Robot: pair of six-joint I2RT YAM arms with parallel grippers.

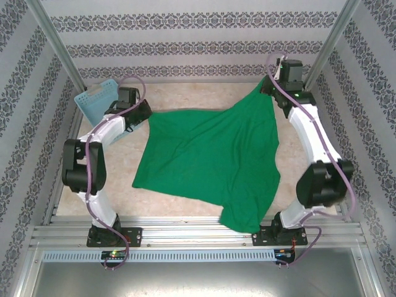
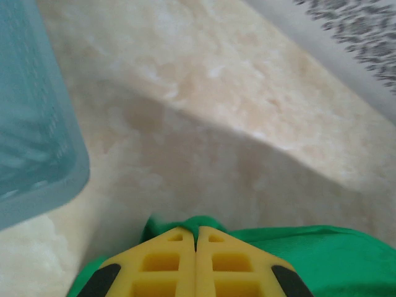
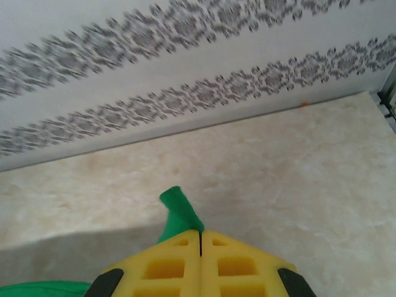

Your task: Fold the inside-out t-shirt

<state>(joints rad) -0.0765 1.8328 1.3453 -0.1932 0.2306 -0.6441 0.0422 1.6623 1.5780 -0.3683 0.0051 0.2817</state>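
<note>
Across pale marbled table (image 1: pixel 204 93), held the inside-out t-shirt (image 1: pixel 210 154) stretched by two far corners, left end effector (image 2: pixel 196 232) and right end effector (image 3: pixel 201 234) both clamped on its cloth; seemed the spreading step, next likely needed laying it flat.

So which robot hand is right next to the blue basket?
The left gripper, pinching the green t-shirt beside the basket. The right gripper holds another corner over on the right side, away from it.
</note>
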